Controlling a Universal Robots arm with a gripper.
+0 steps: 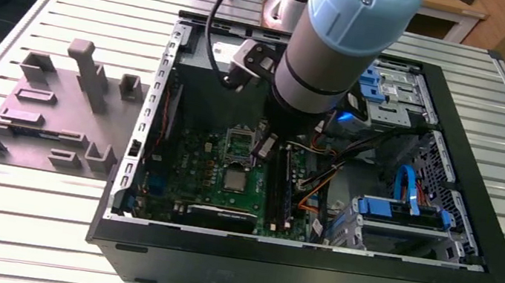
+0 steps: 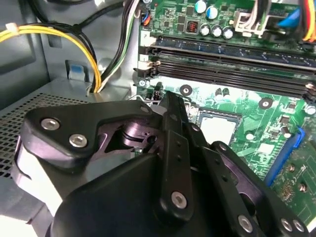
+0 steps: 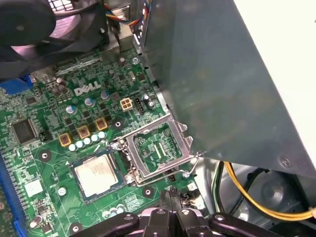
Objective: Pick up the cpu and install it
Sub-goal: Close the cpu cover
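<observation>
Cpu [image 3: 96, 176] sits in motherboard [image 3: 59, 118] socket; tool [image 3: 170, 207] nearby

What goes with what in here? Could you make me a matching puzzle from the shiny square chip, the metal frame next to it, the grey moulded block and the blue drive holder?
Things:
1. silver-grey square cpu
2. bare metal socket frame
3. grey moulded plastic block
4. blue plastic drive holder

Places or states:
A. swung open beside the chip
B. inside the black computer case, at the exterior view's right
C. lying flat in its socket on the green circuit board
D. outside the case on the slatted metal table, at the exterior view's left

Pairs: 1-C, 2-A, 3-D, 4-B
</observation>
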